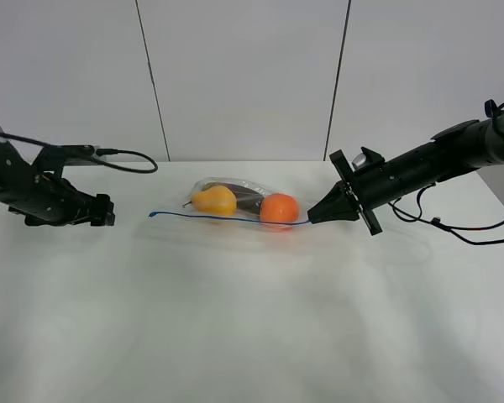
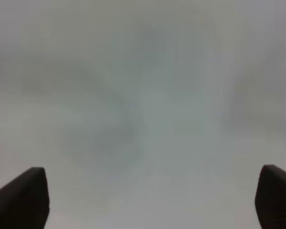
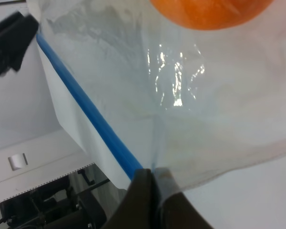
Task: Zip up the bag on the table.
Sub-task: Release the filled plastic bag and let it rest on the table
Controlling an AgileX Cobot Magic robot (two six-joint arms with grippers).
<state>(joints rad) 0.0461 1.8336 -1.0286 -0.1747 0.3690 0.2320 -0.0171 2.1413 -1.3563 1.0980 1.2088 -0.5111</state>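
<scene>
Pinching the blue zip strip of the bag at its end beside the orange, your right gripper clamped tight on that strip, bag lying flat on the table, pear inside, your left gripper spread wide, apart from the bag's opposite end.

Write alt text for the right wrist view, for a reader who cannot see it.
The right gripper has its jaws shut on the end of the blue zip strip of the clear bag. An orange shows through the plastic beyond.
</scene>
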